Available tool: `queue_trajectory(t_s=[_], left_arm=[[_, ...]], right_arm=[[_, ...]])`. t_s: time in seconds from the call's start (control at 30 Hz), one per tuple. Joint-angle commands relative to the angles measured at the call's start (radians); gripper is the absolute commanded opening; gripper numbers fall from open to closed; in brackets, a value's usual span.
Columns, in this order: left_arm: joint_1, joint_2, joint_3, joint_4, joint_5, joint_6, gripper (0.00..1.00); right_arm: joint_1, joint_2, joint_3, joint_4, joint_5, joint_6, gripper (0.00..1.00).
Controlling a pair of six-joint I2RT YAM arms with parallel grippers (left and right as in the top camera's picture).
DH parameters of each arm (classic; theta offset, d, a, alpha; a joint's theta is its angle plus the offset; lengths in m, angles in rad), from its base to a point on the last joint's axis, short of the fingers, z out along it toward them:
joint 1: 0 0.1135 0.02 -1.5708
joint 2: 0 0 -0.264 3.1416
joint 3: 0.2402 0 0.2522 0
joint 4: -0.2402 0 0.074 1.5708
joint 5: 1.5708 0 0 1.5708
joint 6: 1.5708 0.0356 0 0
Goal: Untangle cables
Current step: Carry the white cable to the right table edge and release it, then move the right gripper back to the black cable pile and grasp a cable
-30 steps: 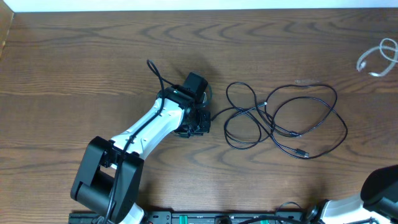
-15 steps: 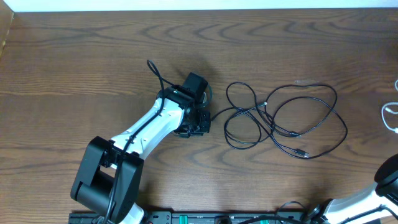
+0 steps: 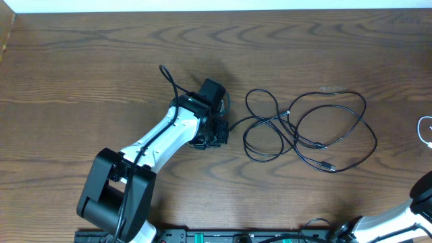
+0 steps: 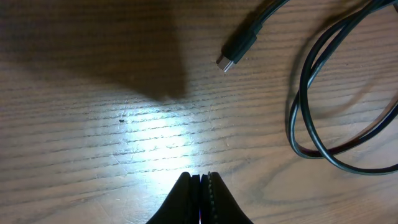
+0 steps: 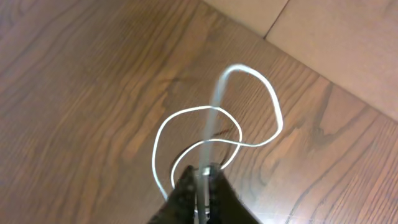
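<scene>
Black cables (image 3: 307,128) lie in loose overlapping loops on the wooden table, right of centre. My left gripper (image 3: 217,133) hovers just left of them, shut with nothing between its fingers (image 4: 200,178). In the left wrist view a black plug end (image 4: 239,50) lies ahead of the tips, and black loops (image 4: 309,127) curve to the right. My right gripper (image 5: 203,172) is shut on the white cable (image 5: 274,107), which rises from the tips and hangs in loops over the table. Overhead, only a bit of the white cable (image 3: 425,129) shows at the right edge.
The left arm's base (image 3: 111,192) stands at the near left. Part of the right arm (image 3: 422,199) shows at the near right corner. In the right wrist view the table's edge (image 5: 261,38) runs diagonally, with lighter floor beyond it.
The white cable has moved from the far right down along the right edge, carried by the right gripper. The left arm and the black cables have not moved.
</scene>
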Motion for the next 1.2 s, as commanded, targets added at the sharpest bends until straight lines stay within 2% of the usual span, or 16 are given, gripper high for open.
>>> queue_trajectory(t_s=[0.0, 0.17, 0.2, 0.27, 0.4, 0.47, 0.6, 0.77, 0.83, 1.0, 1.17], left_arm=[[-0.002, -0.011, 0.006, -0.005, -0.010, 0.010, 0.08], [-0.002, -0.011, 0.006, -0.005, -0.010, 0.010, 0.08], [-0.002, -0.011, 0.006, -0.005, -0.010, 0.010, 0.08], [-0.002, -0.011, 0.006, -0.005, -0.010, 0.010, 0.08], [-0.002, -0.011, 0.006, -0.005, -0.010, 0.010, 0.08], [-0.002, -0.011, 0.006, -0.005, -0.010, 0.010, 0.07], [-0.002, -0.011, 0.006, -0.005, -0.012, 0.010, 0.07], [-0.002, -0.011, 0.006, -0.008, -0.079, 0.010, 0.08], [-0.002, -0.011, 0.006, -0.014, -0.113, 0.010, 0.13], [-0.002, -0.011, 0.006, -0.059, -0.239, 0.010, 0.24], [0.001, -0.011, 0.006, -0.114, -0.376, -0.032, 0.31]], right_arm=[[-0.001, 0.010, -0.002, -0.005, -0.006, 0.012, 0.09], [-0.001, 0.010, -0.002, -0.009, -0.006, 0.012, 0.09], [-0.001, 0.010, -0.002, -0.009, -0.006, 0.012, 0.12], [-0.001, 0.010, -0.002, -0.009, -0.007, 0.012, 0.26], [-0.001, 0.010, -0.002, -0.009, -0.060, 0.012, 0.43], [0.000, 0.010, -0.002, -0.007, -0.163, 0.011, 0.53], [0.016, 0.010, -0.002, -0.024, -0.355, -0.042, 0.61], [0.089, 0.010, -0.002, -0.203, -0.540, -0.164, 0.66], [0.138, 0.010, -0.002, -0.308, -0.570, -0.239, 0.67], [0.311, 0.010, -0.002, -0.539, -0.563, -0.391, 0.69], [0.521, 0.010, -0.013, -0.628, -0.451, -0.415, 0.70]])
